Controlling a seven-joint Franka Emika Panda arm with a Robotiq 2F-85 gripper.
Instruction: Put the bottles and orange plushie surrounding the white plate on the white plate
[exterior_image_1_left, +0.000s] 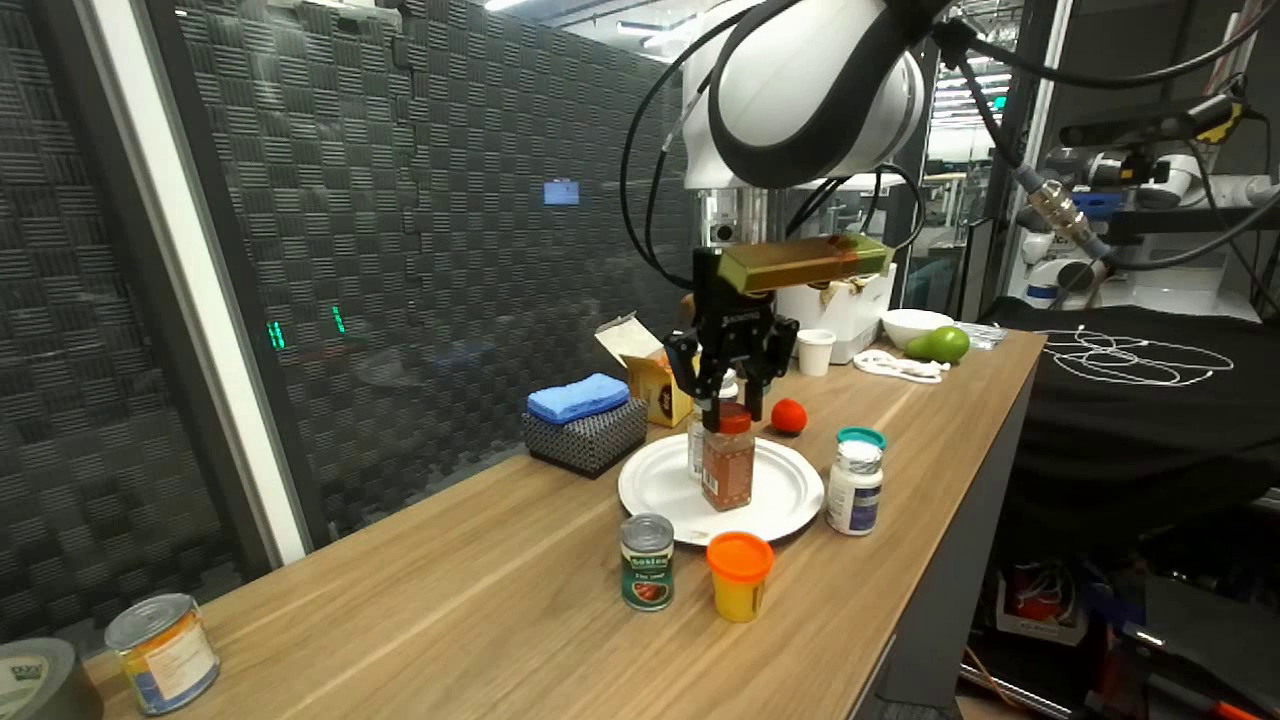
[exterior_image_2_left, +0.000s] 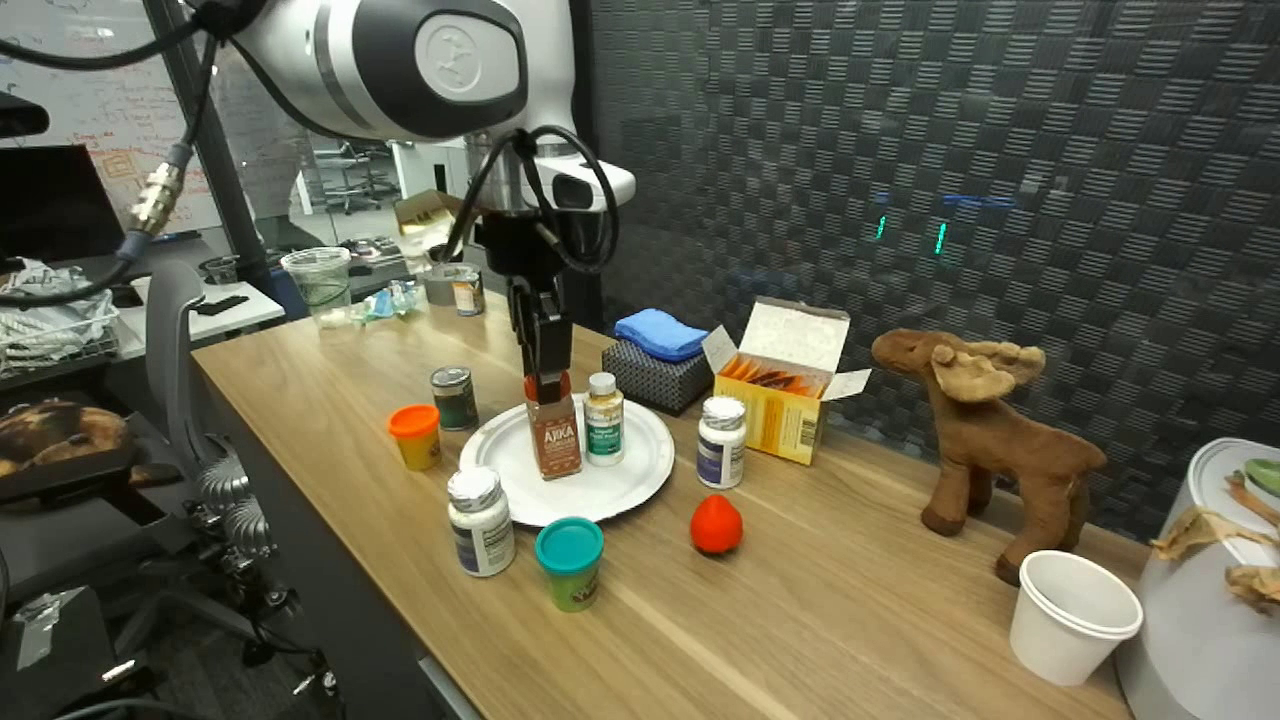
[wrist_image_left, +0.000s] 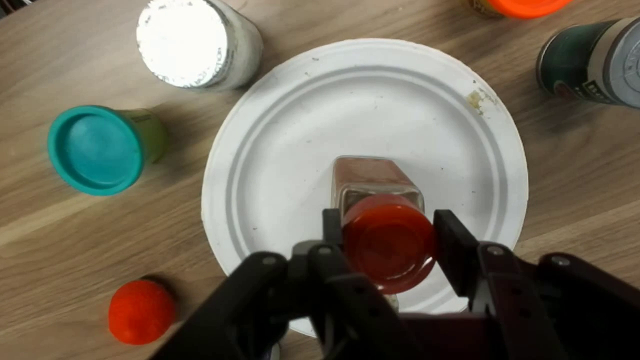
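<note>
The red-orange bottle stands nearly upright at the white plate's middle; whether its base touches is unclear. My gripper is shut on its red cap, one finger on each side. Just beside it on the plate is a white bottle with a green label. Around the plate stand two silver-topped white bottles, a teal-capped jar, an orange-capped jar and a dark green-labelled one with a silver lid. The orange plushie sits on the table, off the rim.
Behind the plate are a dark box with a blue cloth and an open yellow box. A brown plush animal and white paper cups stand farther along. A tin can and tape roll are at the opposite end.
</note>
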